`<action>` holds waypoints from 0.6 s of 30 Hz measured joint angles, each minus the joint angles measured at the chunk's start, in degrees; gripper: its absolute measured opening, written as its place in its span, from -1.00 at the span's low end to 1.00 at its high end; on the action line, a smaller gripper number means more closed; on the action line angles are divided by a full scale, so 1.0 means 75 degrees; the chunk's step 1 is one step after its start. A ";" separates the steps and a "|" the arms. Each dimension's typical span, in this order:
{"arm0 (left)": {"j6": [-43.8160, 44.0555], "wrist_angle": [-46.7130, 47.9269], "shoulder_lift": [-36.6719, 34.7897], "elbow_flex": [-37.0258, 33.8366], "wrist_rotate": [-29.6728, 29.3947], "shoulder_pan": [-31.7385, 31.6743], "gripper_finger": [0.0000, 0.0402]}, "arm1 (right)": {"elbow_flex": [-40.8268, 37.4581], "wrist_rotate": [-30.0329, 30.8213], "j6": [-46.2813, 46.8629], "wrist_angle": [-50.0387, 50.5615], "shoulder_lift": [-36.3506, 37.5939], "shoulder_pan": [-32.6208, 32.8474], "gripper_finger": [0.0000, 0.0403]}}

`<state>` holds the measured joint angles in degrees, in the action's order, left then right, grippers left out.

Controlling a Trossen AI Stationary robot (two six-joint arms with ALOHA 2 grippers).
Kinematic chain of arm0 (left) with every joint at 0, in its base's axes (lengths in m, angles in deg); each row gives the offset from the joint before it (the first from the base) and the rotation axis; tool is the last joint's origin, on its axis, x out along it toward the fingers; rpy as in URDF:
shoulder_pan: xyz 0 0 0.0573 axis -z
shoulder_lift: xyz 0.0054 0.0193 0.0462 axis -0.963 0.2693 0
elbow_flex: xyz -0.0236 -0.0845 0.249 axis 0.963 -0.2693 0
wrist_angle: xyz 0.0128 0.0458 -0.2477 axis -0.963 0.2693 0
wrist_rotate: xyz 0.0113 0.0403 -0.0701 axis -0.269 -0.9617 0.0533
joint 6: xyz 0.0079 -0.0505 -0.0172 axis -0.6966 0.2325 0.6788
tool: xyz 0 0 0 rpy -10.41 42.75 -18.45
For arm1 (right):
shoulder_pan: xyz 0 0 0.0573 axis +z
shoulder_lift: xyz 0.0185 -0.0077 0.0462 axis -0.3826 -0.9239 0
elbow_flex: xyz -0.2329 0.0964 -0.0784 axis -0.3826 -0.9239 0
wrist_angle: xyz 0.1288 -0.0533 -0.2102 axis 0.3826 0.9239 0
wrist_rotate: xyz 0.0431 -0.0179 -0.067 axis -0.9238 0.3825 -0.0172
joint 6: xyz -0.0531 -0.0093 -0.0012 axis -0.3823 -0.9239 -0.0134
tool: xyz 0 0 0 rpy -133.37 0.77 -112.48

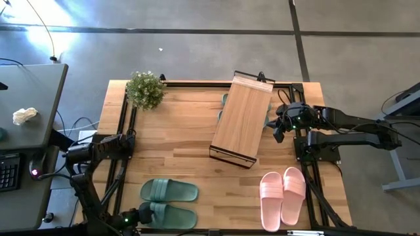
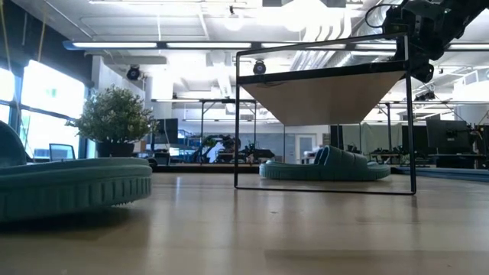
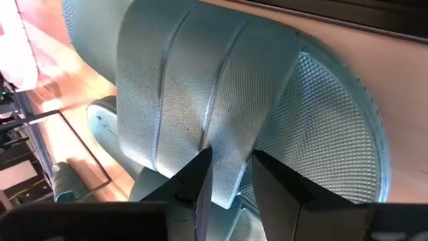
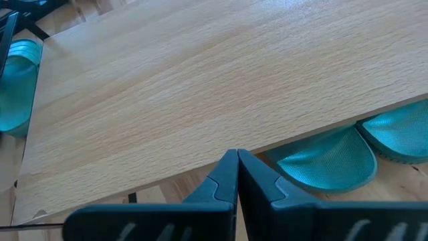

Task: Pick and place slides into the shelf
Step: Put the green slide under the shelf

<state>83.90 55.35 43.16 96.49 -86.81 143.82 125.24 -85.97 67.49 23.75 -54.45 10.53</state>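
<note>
matt rubbery green slide (image 3: 221, 114) with fine textured ridges; shelf (image 4: 200, 87) of smooth pale wood grain.

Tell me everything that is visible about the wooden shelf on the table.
The shelf is a low rack with a light plank-grain wooden top on a thin dark wire frame, open underneath. It stands upright but turned at an angle on the tabletop. A pair of green slides lies under it, partly sticking out. The right gripper is beside its edge, fingers closed.

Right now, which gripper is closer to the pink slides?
Right. The right gripper hovers beside the shelf, farther back than the pink slides. The left gripper sits across the table at the green slides.
</note>
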 joint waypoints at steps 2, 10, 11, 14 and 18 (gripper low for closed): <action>0.0015 0.0000 -0.0005 0.0000 -0.0007 0.0010 -0.54 | 0.0000 0.0009 0.0053 0.0000 0.0003 0.0000 -1.00; 0.0038 -0.0032 -0.0007 0.0000 -0.0832 -0.0059 -0.54 | 0.0000 0.0169 0.0055 0.0001 0.0000 0.0000 -1.00; 0.0038 -0.0030 -0.0007 0.0000 -0.0916 -0.0066 -0.54 | 0.0000 0.0169 0.0055 0.0000 0.0001 0.0000 -1.00; 0.0035 -0.0075 -0.0010 0.0000 -0.1037 -0.0129 -0.54 | 0.0000 0.0171 0.0055 0.0000 0.0000 0.0000 -1.00; 0.0005 -0.0414 -0.0010 -0.0003 -0.1078 -0.0321 -0.54 | 0.0000 0.0175 0.0055 0.0002 0.0002 0.0000 -1.00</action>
<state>83.93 52.25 43.08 96.47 -94.90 141.42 125.24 -84.65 67.90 23.77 -54.44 10.53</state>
